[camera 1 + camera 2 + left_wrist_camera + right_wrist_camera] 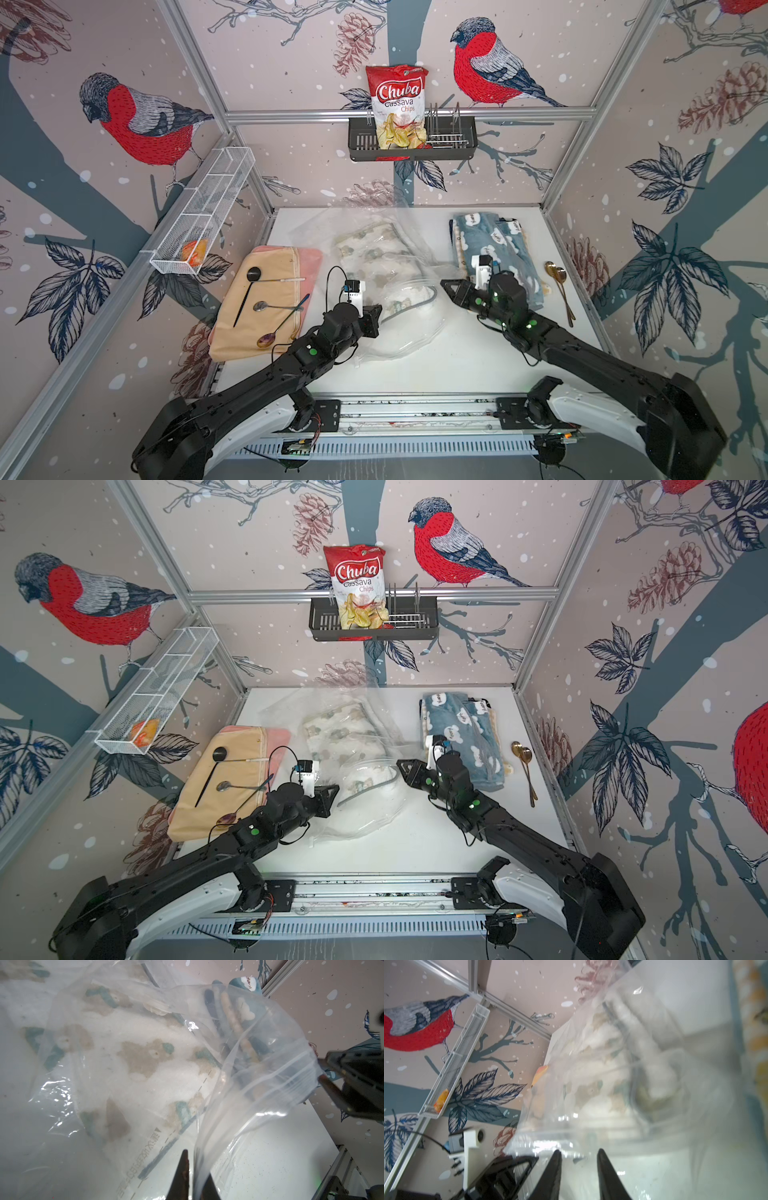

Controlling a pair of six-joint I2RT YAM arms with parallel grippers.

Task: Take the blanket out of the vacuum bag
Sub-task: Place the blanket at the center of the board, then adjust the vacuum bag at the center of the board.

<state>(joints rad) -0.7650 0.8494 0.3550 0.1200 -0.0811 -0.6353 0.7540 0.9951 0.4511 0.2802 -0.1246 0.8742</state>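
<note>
The vacuum bag lies crinkled in the middle of the white table, in both top views. Inside it is the blanket, white with a bear print. My left gripper is at the bag's near left edge and is shut on a fold of the clear film. The blanket and the round white valve cap show through the plastic. My right gripper is at the bag's right edge, jaws apart, with the plastic rim between the fingertips.
A folded blue cloud-print cloth lies at the back right, with gold spoons beside it. At the left, a peach cloth carries several spoons. A black basket with a chips bag hangs on the back wall. A white mesh rack is on the left wall.
</note>
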